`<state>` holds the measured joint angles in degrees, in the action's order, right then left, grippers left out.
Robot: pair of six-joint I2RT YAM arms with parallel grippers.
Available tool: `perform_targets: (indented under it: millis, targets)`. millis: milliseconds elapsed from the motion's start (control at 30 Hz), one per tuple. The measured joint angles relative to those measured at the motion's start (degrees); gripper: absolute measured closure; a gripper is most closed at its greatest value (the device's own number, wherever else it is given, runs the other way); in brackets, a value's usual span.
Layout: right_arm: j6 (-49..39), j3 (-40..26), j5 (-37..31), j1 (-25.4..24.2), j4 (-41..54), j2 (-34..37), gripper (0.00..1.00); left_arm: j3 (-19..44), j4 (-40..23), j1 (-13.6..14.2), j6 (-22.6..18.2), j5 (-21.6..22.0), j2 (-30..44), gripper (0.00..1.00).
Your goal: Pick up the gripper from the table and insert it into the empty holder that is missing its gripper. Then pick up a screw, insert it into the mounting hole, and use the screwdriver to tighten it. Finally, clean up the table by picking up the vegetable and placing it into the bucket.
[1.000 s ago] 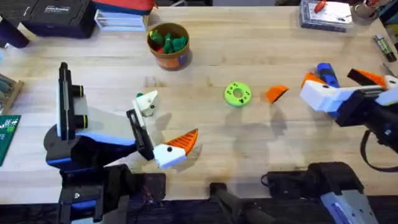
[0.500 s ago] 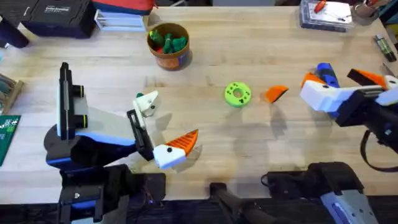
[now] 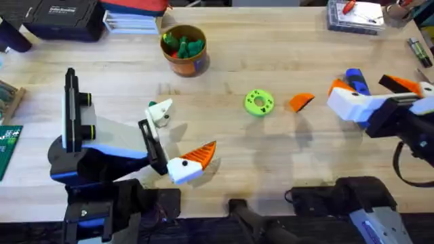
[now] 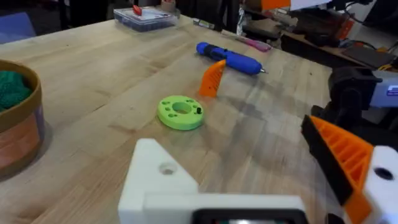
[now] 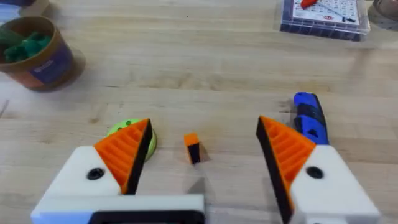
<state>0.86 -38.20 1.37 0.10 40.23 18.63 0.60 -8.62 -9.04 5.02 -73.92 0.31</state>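
While the right gripper (image 5: 199, 165) stood with its white, orange-ribbed fingers spread wide and holding nothing, it hid most of the screwdriver (image 3: 357, 81) from above, so only the blunt blue end showed past the white finger body. From the left wrist the screwdriver (image 4: 229, 57) lay whole on the far right of the wooden table (image 3: 285, 163), a thick blue pen shape tapering to a thin tip. Just beside it, on its left, stood a small orange wedge (image 3: 301, 102), ribbed on one face. Left of that lay a smooth lime-green disc (image 3: 258, 102) pierced with holes. The left gripper (image 3: 175, 139) was also spread wide and empty, low over the near left. The round orange-brown bucket (image 3: 184, 50) with its blue label sat at the far side, with green and orange toy pieces heaped inside; I could not tell the vegetable apart among them.
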Motion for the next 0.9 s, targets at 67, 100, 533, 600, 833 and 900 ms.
perform_targets:
  millis: [67, 100, 533, 600, 833, 900]
  targets:
    - [0.0, 0.0, 0.0, 0.0, -0.5, 0.0, 0.007, 0.0, 0.0, 0.0, 0.0, 0.0, 0.0, 0.015]
    - [0.1, 0.0, 0.0, 0.0, -0.6, 0.0, 0.008, 0.0, 0.0, 0.0, 0.0, 0.0, 0.0, 0.015]
    - [-3.7, -10.8, 0.0, 0.0, 10.2, 22.2, 0.007, 0.0, 0.0, 0.0, 2.0, 0.1, 0.0, 0.015]
    - [-4.7, -14.1, 0.0, 0.0, 11.4, 27.8, 0.007, 0.0, 0.0, 0.0, 2.2, 0.1, 0.0, 0.015]
    - [-5.4, -16.0, 0.8, 0.0, 12.1, 41.5, 0.007, 0.0, 0.0, 0.0, 2.6, 0.2, 0.0, 0.015]
    - [-6.1, -16.0, 3.2, 0.1, 11.9, 45.4, 0.007, 0.0, 0.0, 0.0, 2.6, 0.2, 0.0, 0.015]
